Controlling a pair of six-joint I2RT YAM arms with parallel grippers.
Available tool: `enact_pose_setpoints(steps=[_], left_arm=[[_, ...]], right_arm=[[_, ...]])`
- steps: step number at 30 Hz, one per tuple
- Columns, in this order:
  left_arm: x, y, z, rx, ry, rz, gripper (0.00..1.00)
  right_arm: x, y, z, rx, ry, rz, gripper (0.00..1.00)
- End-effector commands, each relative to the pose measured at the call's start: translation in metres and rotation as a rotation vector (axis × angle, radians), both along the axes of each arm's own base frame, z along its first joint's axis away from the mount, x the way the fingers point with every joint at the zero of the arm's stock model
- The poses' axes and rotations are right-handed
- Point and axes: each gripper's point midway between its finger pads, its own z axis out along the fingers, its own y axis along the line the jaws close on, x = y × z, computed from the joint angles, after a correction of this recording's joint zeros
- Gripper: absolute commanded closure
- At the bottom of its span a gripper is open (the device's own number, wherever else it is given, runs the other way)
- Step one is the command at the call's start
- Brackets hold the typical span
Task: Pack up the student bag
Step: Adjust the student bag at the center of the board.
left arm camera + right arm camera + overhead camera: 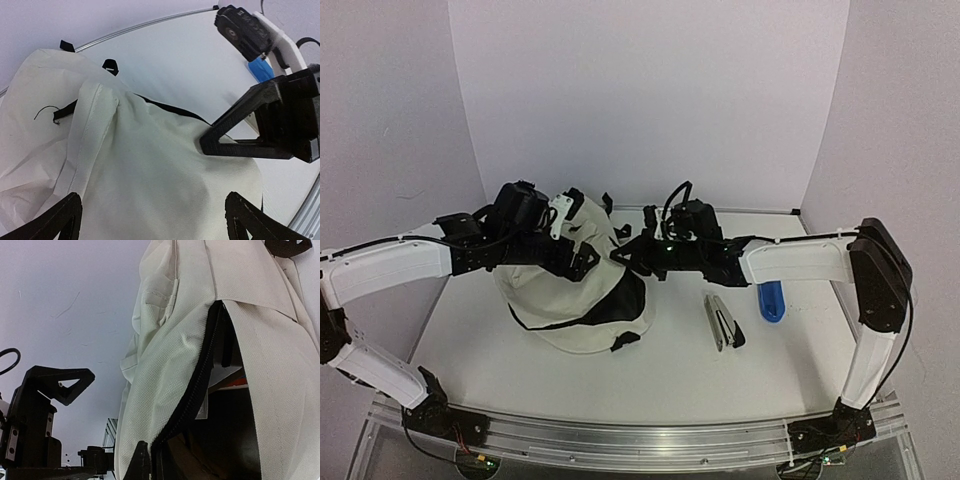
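Expect soft, light, floppy handling from the cream fabric student bag with black straps [575, 315], slumped at 9 o'clock of centre; take its stiffer zipper edge [195, 385] at 3 o'clock. Note left gripper [154, 200] gaping, right gripper [625, 255] pinched shut, seemingly on that edge.

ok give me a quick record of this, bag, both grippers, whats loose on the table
student bag: cream, on table, zipper open, something inside
left gripper: open, above bag, holding nothing
right gripper: shut on bag's zipper edge
blue object: on table, right of bag
stapler-like tool: on table, left of blue object, not touching
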Motion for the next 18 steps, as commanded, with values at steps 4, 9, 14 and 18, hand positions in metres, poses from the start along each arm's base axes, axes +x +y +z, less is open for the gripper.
enact_pose_setpoints(steps=[4,9,14,18], left_arm=[[-0.012,-0.044,0.026,-0.041,-0.117,-0.096,0.00],[-0.017,-0.058,0.021,-0.043,-0.144,-0.093,0.00],[-0.011,-0.053,-0.010,0.138,-0.144,0.005,0.00],[-0.003,-0.036,-0.031,0.333,-0.145,0.150,0.31]], right_arm=[[0.015,0.006,0.064,0.168,-0.069,-0.064,1.00],[0.022,0.004,0.067,0.187,-0.051,-0.112,1.00],[0.026,0.005,0.070,0.197,-0.046,-0.130,1.00],[0.027,0.000,0.076,0.199,-0.063,-0.150,1.00]])
